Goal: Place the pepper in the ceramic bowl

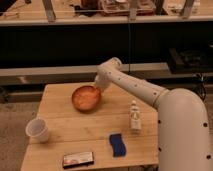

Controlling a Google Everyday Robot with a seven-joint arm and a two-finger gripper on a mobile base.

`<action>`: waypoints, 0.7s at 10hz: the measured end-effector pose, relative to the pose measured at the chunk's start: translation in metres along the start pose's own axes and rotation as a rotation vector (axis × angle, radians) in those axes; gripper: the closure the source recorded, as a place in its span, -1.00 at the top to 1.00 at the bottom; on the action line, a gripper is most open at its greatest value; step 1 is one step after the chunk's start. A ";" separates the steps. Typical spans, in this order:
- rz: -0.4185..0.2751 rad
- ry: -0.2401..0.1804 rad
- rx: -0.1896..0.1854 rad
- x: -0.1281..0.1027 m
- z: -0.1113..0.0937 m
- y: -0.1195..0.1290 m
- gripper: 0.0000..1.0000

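Orange-brown and glossy, the bowl (85, 99) sits toward the back of the wooden table (65, 116), its mouth facing up. Its inside reads as one even orange surface, and I cannot pick out any separate thing lying in it.

The white arm (135, 89) reaches in from the right and bends down to the bowl's far right edge. The gripper (97, 87) hangs right at that rim, over or just touching it; I cannot tell which. Its fingers are partly closed. Whether they pinch anything is not visible.

The pepper cannot be made out. Its colour is close to the bowl's, and nothing slender stands apart either under the gripper or within the bowl. So I cannot say whether it is between the fingers or in the bowl, nor which way its long axis or its tip points.

A white cup (37, 130) stands upright near the table's left edge, well apart from the bowl, its opening upward and its inside pale. On the right a small pale bottle (134, 116) lies on its side. Just in front of it, toward the near edge, lies a blue sponge (117, 144). A flat dark packet (78, 159) lies at the near edge, between the cup and the sponge.
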 end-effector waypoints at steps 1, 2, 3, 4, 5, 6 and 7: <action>0.001 0.000 0.000 0.000 0.000 0.000 -0.54; 0.002 0.000 -0.001 0.000 0.000 0.001 -0.54; 0.003 0.001 -0.001 0.000 0.000 0.000 -0.54; 0.004 0.001 -0.002 0.000 0.001 0.000 -0.54; 0.004 0.002 -0.002 0.000 0.001 0.000 -0.54; 0.006 0.003 -0.002 0.000 0.001 0.000 -0.54; 0.007 0.004 -0.003 0.001 0.001 0.000 -0.54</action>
